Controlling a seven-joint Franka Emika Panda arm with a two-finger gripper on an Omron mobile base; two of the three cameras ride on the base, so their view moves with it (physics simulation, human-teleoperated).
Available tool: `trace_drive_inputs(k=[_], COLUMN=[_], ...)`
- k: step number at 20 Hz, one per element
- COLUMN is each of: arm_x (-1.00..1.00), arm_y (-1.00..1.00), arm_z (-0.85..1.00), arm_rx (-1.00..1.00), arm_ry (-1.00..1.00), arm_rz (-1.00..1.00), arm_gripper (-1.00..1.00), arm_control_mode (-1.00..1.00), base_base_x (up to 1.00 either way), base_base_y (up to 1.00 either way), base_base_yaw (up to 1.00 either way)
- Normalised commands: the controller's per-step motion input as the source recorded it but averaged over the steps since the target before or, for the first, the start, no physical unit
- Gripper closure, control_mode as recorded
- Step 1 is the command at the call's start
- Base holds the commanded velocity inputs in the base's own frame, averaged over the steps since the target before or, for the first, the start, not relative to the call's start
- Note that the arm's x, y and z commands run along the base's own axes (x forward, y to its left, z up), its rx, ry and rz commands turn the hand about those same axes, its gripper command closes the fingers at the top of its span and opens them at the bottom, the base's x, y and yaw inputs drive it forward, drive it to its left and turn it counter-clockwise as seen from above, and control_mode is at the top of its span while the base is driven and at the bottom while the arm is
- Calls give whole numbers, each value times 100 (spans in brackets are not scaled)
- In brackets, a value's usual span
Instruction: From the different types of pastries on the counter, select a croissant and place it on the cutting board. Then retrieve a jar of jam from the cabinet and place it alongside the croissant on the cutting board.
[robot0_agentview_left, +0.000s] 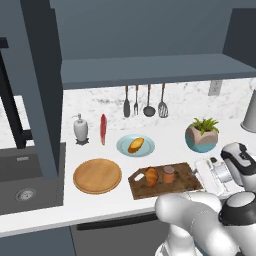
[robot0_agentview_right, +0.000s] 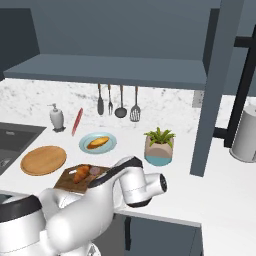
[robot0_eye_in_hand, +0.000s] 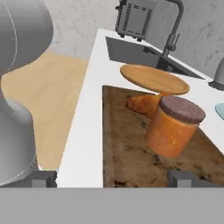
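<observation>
Near board's (robot0_agentview_left: 182, 186) middle: jar (robot0_agentview_left: 169, 174), croissant (robot0_agentview_left: 151, 176).

Orange-brown croissant (robot0_agentview_left: 151, 176), reddish-brown jar (robot0_agentview_left: 169, 174), dark brown worn board (robot0_agentview_left: 185, 181), white speckled counter (robot0_agentview_left: 125, 200)

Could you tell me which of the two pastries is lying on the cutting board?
The ridged orange-brown croissant, beside the jar of jam; the paler bun lies on the blue plate.

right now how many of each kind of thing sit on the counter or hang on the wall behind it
pastries: 2, croissant and bun
jar of jam: 1
cutting board: 1
plates: 2, round wooden plate, blue plate
hanging utensils: 4
soap dispenser: 1
potted plant: 1
total of these: 12
</observation>
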Motion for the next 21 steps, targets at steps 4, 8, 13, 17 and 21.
trace_drive_inputs(k=[4,8,13,17,21], arm_x=[-44,-56,-61,-66,-44], arm_y=[-37,-29,-22,-14,-2], arm_z=[0,0,0,1,0], arm_rx=[1,0,0,0,0], arm_ry=[0,-1,-2,-4,-2], arm_rz=[0,0,0,-2,-11], arm_gripper=[-100,-100,-100,-100,-100], arm_control_mode=[-100,-100,-100,-100,-100], base_base_x=[0,0,0,0,0], base_base_y=[0,0,0,0,0], base_base_yaw=[0,0,0,0,0])
